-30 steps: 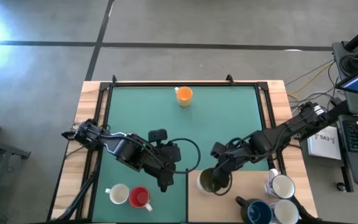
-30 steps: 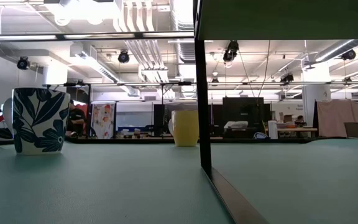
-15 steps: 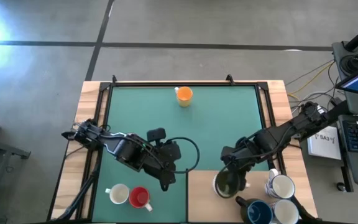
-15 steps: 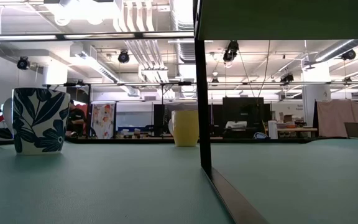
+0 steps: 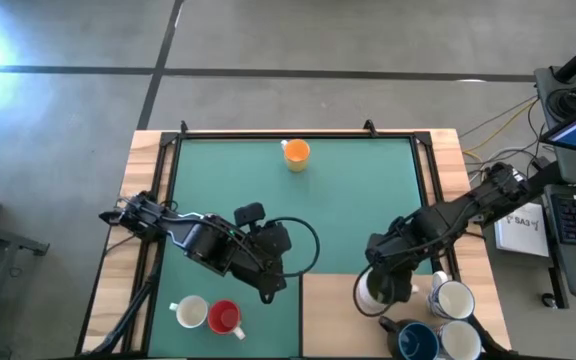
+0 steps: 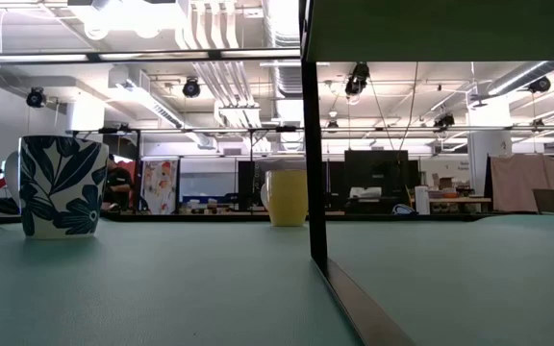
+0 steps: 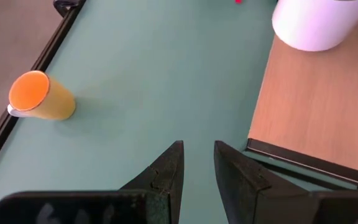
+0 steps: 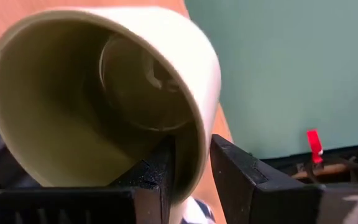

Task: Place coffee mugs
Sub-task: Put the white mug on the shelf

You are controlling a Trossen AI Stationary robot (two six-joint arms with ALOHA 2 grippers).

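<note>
Right wrist view: right pincer (image 8: 190,171), fingers clamped on the rim of the white mug with olive-green inside (image 8: 104,99), one finger inside the mouth, one outside the wall; the mug's mouth faces the camera. High view places this pincer (image 5: 383,285) and its mug (image 5: 371,295) over the bare wood panel at the near right of the counter (image 5: 148,150), just beside the edge of the green mat (image 5: 358,190).

Left pincer (image 7: 197,163): fingers parted by a narrow gap, nothing between them. In the high view it (image 5: 268,285) hangs over the near part of the green mat, close to the dark divider strip (image 5: 300,310).

Mugs, outward from the right pincer:
- white mug (image 5: 453,299), just beside the held mug, on the wood panel;
- dark blue mug (image 5: 415,341), near the counter's front edge;
- second white mug (image 5: 462,341), beside the blue one;
- red mug (image 5: 225,318), front left of the mat;
- white mug at front left (image 5: 190,312), touching or nearly touching the red one;
- orange mug (image 5: 295,153), alone at the far edge of the mat, well apart from the rest; also seen in the left wrist view (image 7: 41,96).

Low view: a white mug with a dark blue leaf pattern (image 6: 61,185) stands at left and a pale yellow-looking mug (image 6: 286,197) farther back.
</note>
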